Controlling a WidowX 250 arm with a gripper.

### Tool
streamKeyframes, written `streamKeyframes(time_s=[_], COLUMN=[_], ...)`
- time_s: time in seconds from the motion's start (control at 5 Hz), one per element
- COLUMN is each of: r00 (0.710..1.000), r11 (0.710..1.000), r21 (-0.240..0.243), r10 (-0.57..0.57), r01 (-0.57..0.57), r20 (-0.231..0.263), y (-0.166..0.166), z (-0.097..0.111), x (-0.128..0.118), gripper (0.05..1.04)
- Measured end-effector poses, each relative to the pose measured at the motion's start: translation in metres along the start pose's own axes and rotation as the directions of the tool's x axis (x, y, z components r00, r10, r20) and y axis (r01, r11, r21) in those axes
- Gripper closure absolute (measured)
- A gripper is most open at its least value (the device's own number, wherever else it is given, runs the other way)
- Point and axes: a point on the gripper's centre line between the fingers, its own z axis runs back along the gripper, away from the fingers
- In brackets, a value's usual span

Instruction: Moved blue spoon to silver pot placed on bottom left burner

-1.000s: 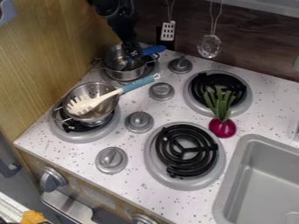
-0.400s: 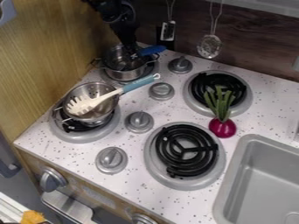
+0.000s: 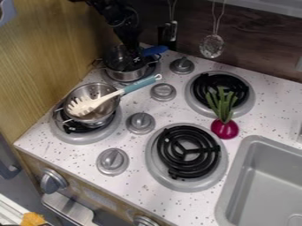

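Front-L burner (image 3: 82, 138): perforated silver metal bowl (image 3: 82, 92) is holding a white pasta server w/ teal hdl (image 3: 140, 84). To its R, at back, black two-finger gripper (image 3: 134, 54) is hanging over silver metal pot (image 3: 126, 76); can't tell if it's gripping. Blue plastic-looking spoon (image 3: 155, 50) is lying in there, hdl sticking out R.

A black, jointed robot arm (image 3: 121, 20) slants down and slightly rightward from the top edge, left of centre, its matte black gripper (image 3: 134, 56) hanging at the lower end, pointing downward.
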Motion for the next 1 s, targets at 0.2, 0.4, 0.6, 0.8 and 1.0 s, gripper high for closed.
streamKeyframes(time_s=[0.2, 0.4, 0.6, 0.8, 1.0], r00=[1.0, 1.0, 1.0, 1.0, 0.999], r11=[1.0, 0.999, 0.999, 0.998, 0.997], r21=[-0.012, -0.036, -0.035, -0.058, -0.075], r10=[0.003, 0.01, 0.018, 0.018, 0.03], r01=[-0.003, -0.01, -0.018, -0.019, -0.032], r20=[0.0, -0.01, -0.011, -0.016, -0.022], y=[0.0, 0.001, 0.002, 0.002, 0.006], z=[-0.011, -0.02, -0.02, -0.025, -0.028], x=[-0.001, -0.007, -0.011, -0.012, -0.015], gripper=[0.083, 0.083, 0.083, 0.133, 0.325])
